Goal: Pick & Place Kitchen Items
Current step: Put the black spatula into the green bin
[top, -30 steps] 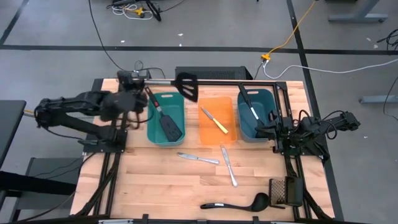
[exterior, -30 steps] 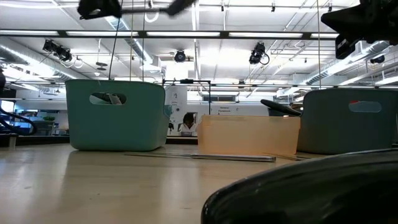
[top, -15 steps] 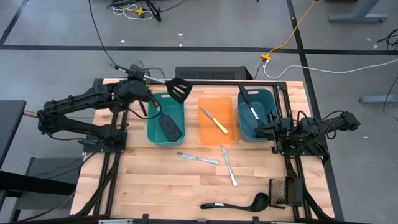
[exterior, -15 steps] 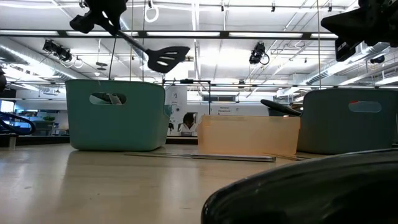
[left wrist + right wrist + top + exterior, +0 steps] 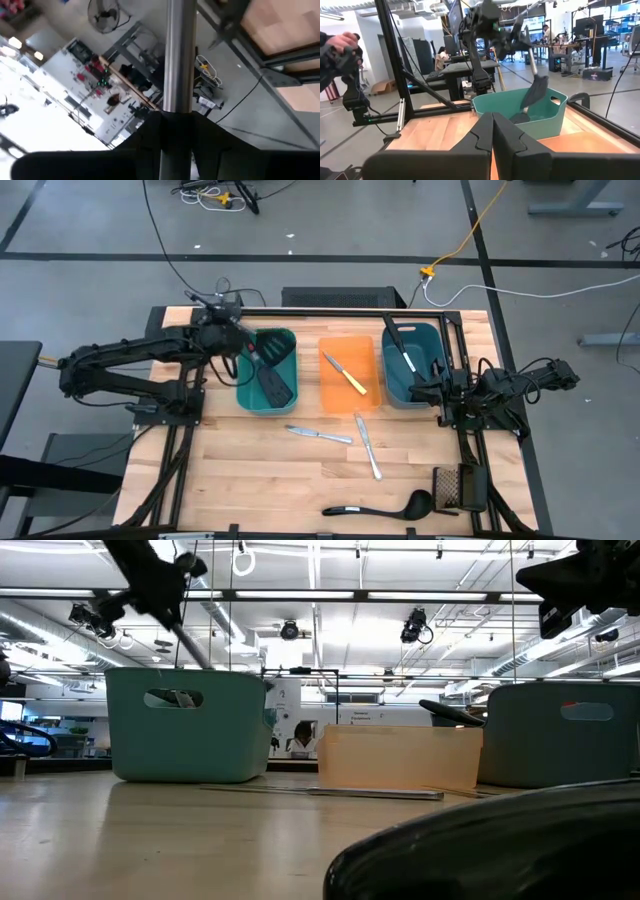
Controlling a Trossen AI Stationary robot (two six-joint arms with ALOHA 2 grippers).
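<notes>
— Over the left teal bin (image 5: 266,370), what's going on?
— Left gripper (image 5: 228,332) at its back-left corner; jaws clamp a slotted spatula's (image 5: 274,349) silver handle, blade slanting down into the bin beside another spatula (image 5: 273,385).
— And right of it?
— Right gripper (image 5: 418,389), jaws closed on nothing, by the far teal bin (image 5: 412,366).

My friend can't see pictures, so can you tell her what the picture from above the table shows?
The left gripper lowers a black spatula into the left teal bin, which already holds another spatula. A yellow-handled knife lies in the orange bin; two silver knives and a black ladle lie on the wooden table. The right gripper waits by the right teal bin.
</notes>
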